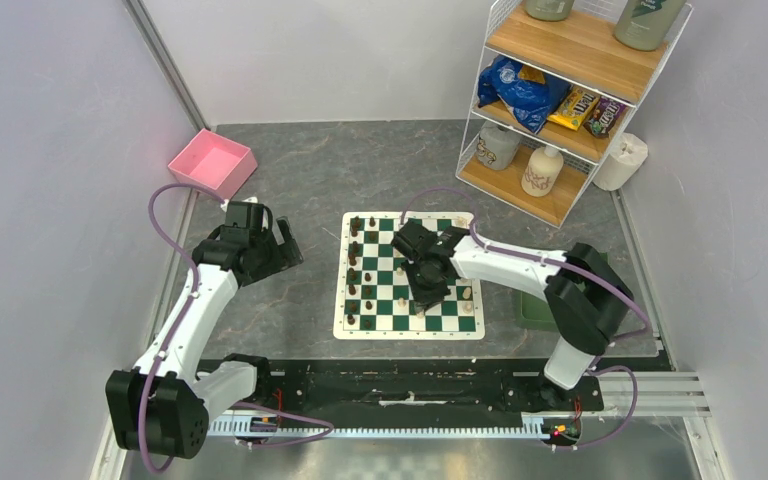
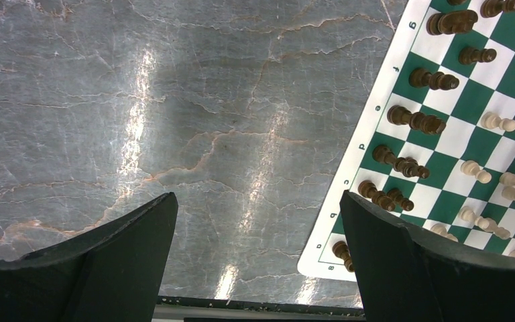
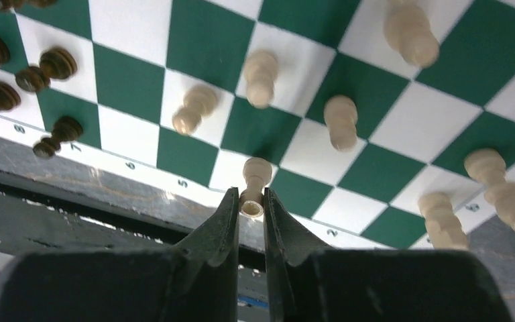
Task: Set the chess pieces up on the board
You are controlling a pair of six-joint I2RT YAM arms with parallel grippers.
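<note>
Small turned wooden chess pieces, waisted and round-headed, spread over the board: a flat mat of dark green and white checks with a cream border, laid at the middle of the table. Dark brown men ranked upright along the board's left side, just inside the lettered edge. Pale cream ones dotted loosely over the right half, each on its own square. One pale piece pinched at its end in the right gripper between two narrow black blades, close to the numbered border; resting on its square or just clear of it, cannot tell. Left gripper off the board to its left, over bare table, its broad matte-black fingers spread wide with nothing between them. Underneath, a glossy grey tabletop veined like stone. Farther out, a pink square tray at the far left, and a wire-and-wood shelf of bottles and snack bags at the far right.
</note>
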